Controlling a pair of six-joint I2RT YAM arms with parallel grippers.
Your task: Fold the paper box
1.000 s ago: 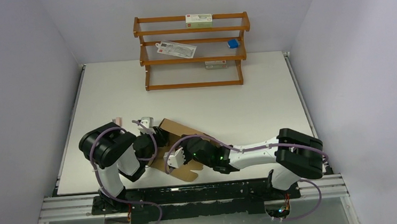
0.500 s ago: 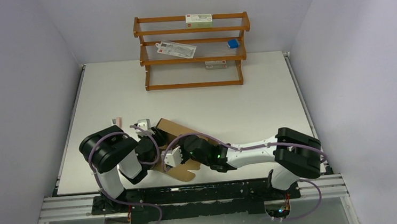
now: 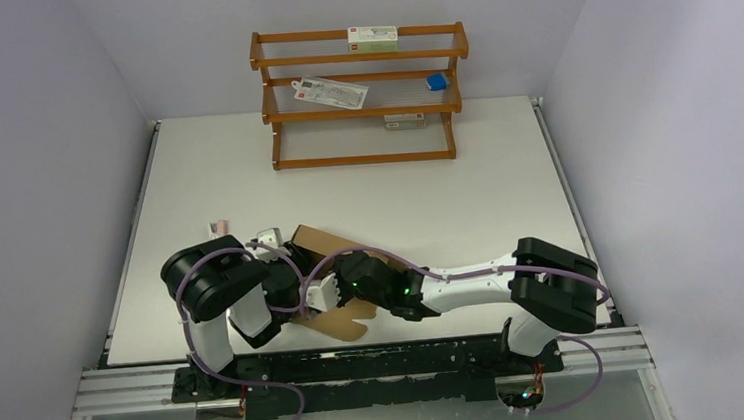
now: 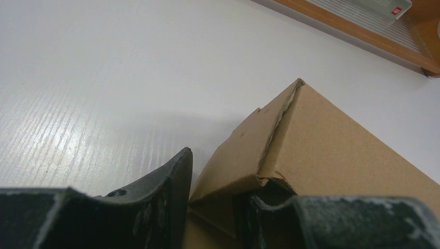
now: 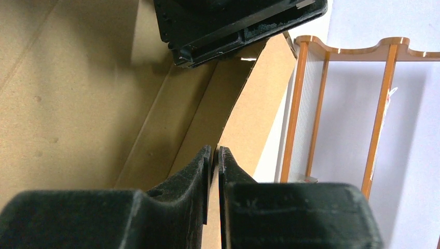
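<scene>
Top: box (image 3: 322,240) lies near-centre on the table (image 3: 447,194), long axis far-left to near-right. The far rack (image 3: 285,111) holds cartons (image 3: 372,35).

Left wrist: left gripper (image 4: 217,179), half-closed, straddles the box's corner wall.

Right wrist: right gripper (image 5: 215,155), nearly shut, pinches a thin side wall. The box's inside, to its left, looks empty.

From above, I can see little of the brown paper box (image 3: 322,242). The left arm (image 3: 215,282) and the right arm (image 3: 474,284) hide most of it. Only its far corner and a near flap peek out. Both wrist views cut it off at their edges. A tiny pink thing (image 3: 218,225) by the left edge of the table (image 3: 467,192) is too small to tell. The words on the white carton (image 3: 372,35) atop the rack (image 3: 364,158) are too small to read.
</scene>
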